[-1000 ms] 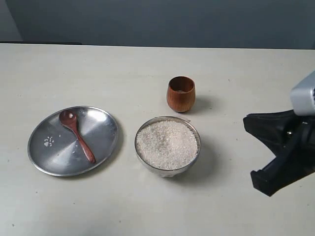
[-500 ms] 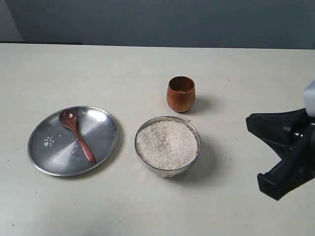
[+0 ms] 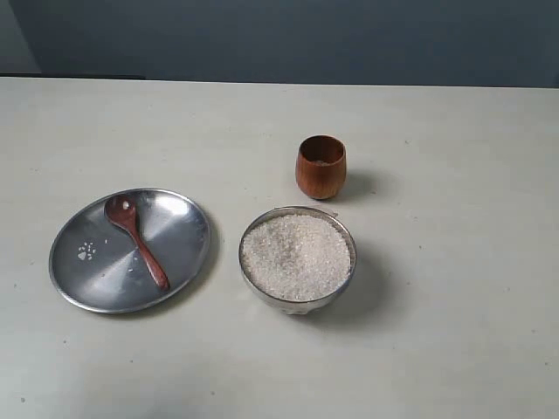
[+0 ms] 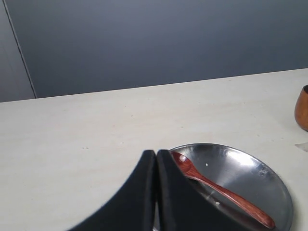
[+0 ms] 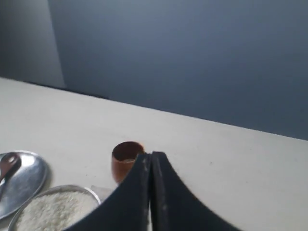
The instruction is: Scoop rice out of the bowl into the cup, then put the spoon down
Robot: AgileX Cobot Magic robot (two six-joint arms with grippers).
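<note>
The left gripper (image 4: 156, 154) has its two black fingers pressed together with nothing between them, its tips well clear of the steel plate's rim. The plate (image 3: 179, 227) lies on the left of the pale table (image 3: 454, 262). The spoon (image 3: 140, 244) lies in it, head toward the far side and handle angled back toward the near right. A pale paw-print mark is on the plate's left part. Right of the plate, just apart from it, stands the bowl (image 3: 297, 305), heaped with rice (image 3: 297, 255). The cup (image 3: 320, 170) stands upright just beyond the bowl, slightly to the right, with something pale low inside. The right gripper (image 5: 148, 156) is likewise closed and holds nothing.
</note>
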